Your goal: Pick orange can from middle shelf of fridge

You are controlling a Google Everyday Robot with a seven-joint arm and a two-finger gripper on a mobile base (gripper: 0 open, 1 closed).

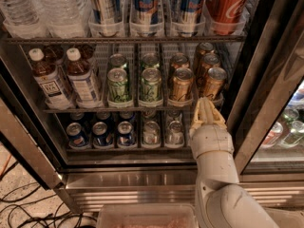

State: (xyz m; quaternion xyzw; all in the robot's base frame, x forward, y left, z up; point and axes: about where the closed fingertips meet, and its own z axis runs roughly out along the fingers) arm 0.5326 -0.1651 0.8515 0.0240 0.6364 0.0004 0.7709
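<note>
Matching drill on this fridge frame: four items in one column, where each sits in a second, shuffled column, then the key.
Items
1. red can
2. tea bottles
3. green cans
4. gripper

Places
a. middle shelf, centre
b. in front of the middle shelf's right end, just below the front right orange can
c. upper shelf, right end
d. middle shelf, left end

Pairs: 1-c, 2-d, 3-a, 4-b
</note>
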